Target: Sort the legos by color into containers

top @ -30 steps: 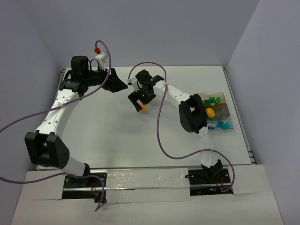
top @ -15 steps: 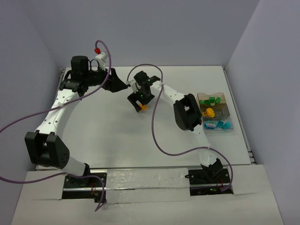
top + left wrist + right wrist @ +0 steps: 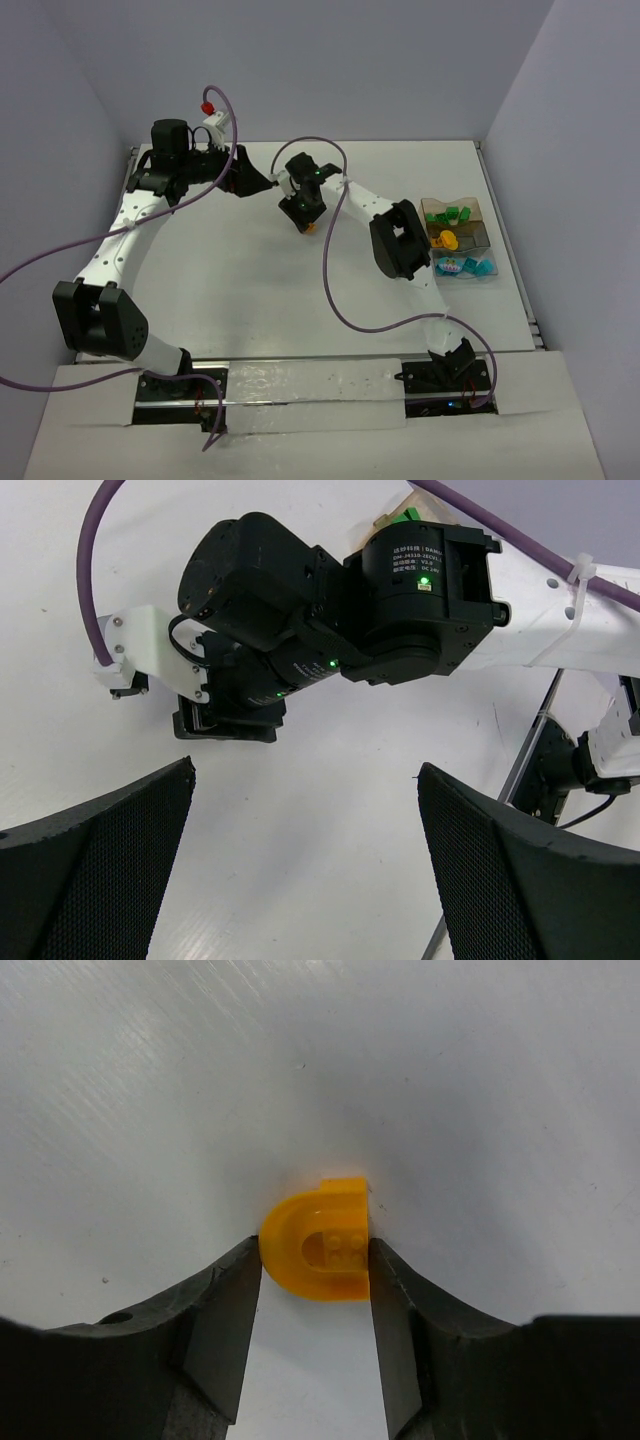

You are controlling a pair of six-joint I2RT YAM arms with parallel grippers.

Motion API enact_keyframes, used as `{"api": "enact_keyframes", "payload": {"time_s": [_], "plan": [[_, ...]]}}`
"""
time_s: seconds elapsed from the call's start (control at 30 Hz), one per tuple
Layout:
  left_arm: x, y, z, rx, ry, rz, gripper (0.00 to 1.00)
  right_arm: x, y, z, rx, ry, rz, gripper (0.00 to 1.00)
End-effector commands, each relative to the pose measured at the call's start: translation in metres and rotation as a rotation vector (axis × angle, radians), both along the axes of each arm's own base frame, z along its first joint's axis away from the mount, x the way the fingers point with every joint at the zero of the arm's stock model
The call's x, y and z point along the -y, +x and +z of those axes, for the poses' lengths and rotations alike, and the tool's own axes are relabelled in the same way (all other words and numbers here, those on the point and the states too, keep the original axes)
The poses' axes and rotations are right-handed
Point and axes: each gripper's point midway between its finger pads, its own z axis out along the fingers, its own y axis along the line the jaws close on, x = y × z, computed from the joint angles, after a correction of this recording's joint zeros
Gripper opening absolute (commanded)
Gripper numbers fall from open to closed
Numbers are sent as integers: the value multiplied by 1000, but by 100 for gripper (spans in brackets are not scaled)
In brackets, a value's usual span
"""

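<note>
Right wrist cam says it best: the right tool [image 3: 313, 1252] has clamped in on the orange lego [image 3: 318, 1252], one finger touching each side of that little arch-shaped brick. The brick sits flat on the white worktop [image 3: 150, 1080]. A second ago those jaws were spread wide around it, so the squeeze is the big change. In the top view the right tool [image 3: 305, 214] and the orange lego [image 3: 311, 227] are well to the left of the containers [image 3: 483, 232], about where they were before.

Other change: the right arm's elbow was hanging partly over the containers a second ago and has swung off to their left, so you can see into them now. Green legos [image 3: 452, 213] are in the tan far end, teal legos [image 3: 470, 266] in the clear near end, and a round orange piece [image 3: 446, 240] is between them.

The left tool [image 3: 255, 182] hasn't budged. It's farther from the containers than the right tool, jaws fully released, nothing in them. Its own cam shows the left tool [image 3: 305, 770] gaping at the right arm's black wrist.

Surface is plain white with fine scuffs. Pale lavender-grey walls close in on three sides, one rising just past the containers. Purple cables [image 3: 330, 290] loop off both arms.
</note>
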Motion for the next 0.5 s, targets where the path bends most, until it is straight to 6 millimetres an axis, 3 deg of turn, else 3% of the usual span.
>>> {"api": "enact_keyframes", "payload": {"time_s": [0.0,0.23,0.4,0.47], "plan": [[-2,6,16,68,-1,5,99,5,-22,-6,-54,-32,21,51],[-2,6,16,68,1,9,99,14,-40,14,-59,-8,19,42],[-3,6,17,74,4,13,99,22,-55,40,-49,32,4,38],[-4,7,17,75,10,21,99,28,-68,60,-52,71,-7,38]]}}
